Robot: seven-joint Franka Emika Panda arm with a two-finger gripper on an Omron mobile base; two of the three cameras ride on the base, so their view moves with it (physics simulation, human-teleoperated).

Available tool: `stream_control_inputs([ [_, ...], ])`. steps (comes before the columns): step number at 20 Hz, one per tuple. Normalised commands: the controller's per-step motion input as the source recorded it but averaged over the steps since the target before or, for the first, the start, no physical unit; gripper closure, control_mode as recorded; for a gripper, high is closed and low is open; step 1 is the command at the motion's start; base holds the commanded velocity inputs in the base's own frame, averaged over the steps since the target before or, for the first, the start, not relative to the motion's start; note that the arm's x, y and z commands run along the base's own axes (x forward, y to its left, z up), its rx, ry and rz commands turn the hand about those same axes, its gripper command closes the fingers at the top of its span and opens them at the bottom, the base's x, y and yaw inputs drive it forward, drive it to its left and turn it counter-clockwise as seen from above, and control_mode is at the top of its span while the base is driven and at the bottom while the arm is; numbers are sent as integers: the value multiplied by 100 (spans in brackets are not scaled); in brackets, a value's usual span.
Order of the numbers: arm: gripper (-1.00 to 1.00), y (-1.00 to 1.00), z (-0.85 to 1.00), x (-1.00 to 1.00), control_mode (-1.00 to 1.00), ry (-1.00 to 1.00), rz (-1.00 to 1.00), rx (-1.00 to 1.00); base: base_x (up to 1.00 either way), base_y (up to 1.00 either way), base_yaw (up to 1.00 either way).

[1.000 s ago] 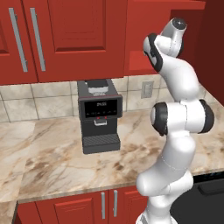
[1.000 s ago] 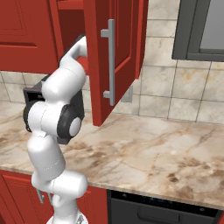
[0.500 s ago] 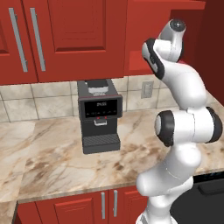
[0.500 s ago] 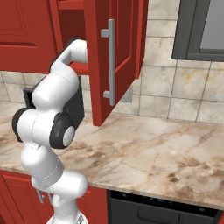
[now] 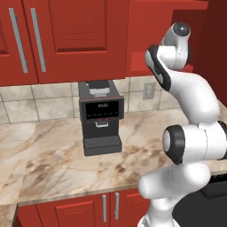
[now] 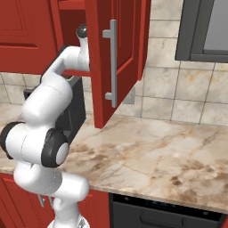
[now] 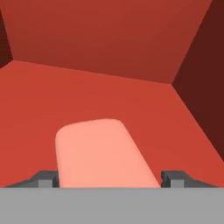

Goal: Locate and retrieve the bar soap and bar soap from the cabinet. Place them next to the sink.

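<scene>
You are at the first pick. In the hand view the gripper (image 7: 108, 178) sits low over the cabinet (image 7: 109, 52) shelf with its two dark fingertips (image 7: 43, 178) closed, one on either side of the salmon-pink bar soap (image 7: 100, 153). The jaws are closed on the bar, with a tip against each side, so the soap is held. The soap is held up off the red shelf floor, its long axis running away from the hand, near the front of the shelf and clear of the side wall on the right of that view.

My reading is that the next move is to carry the bar back out of the cabinet. It looks smooth and rounded (likely slippery), so you want the tips kept firm on its flanks during the withdrawal straight back out of the opening. The second, reddish-brown bar I cannot place.

From the right base view the arm (image 6: 49, 116) reaches up behind the open cabinet door (image 6: 118, 58), whose silver handle (image 6: 111, 67) hangs close to the elbow's way out, so mind it when you back off. Below, the marble counter (image 6: 151, 156) runs wide, with a black coffee machine (image 5: 101, 116) standing against the tiled wall (image 6: 178, 93). The sink is not something I can point you to from here.
</scene>
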Motion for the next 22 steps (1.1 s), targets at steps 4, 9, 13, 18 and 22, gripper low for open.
stream_control_inputs([
  [4, 100, 5, 8, -47, -100, -1, -4, 0, 0, 0, 0],
  [9, 100, 4, 5, -53, -100, -3, -3, 0, 0, 0, 0],
  [13, 100, 10, 2, -62, -100, -5, -3, 0, 0, 0, 0],
  [18, 100, 18, 1, -66, -100, -5, -4, 1, 0, 0, 0],
  [22, 100, 14, 2, -68, -100, -5, -3, 1, 0, 0, 0],
])
